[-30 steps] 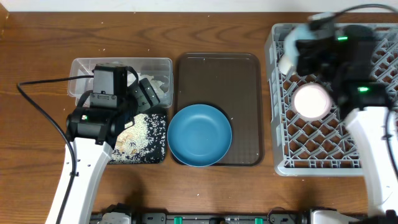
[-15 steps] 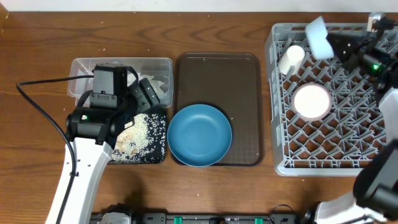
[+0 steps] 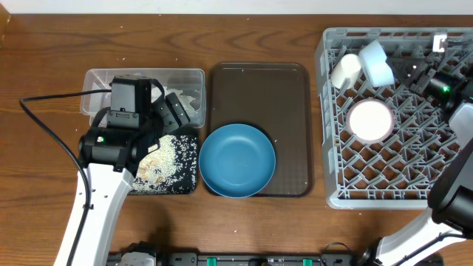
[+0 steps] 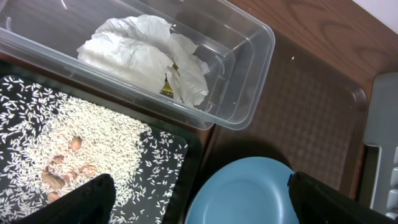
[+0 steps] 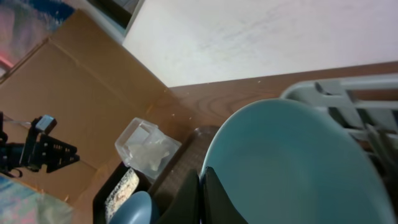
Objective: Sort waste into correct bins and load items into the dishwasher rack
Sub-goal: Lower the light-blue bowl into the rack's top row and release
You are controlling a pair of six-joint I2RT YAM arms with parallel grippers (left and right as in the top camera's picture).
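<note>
now pinching the small bowl [image 3: 377, 60] by its rim in the right gripper [image 3: 397, 70], upper right; likely light, stiff, slick.

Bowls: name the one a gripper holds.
The small light-blue bowl, in the right gripper at the grey rack; the big blue bowl and small white bowl sit free.

The small light-blue bowl [image 5: 292, 168] fills the lower right, the right gripper [image 5: 200, 186] pinching its rim. The dishwasher rack [image 5: 348, 87] shows behind it.
</note>
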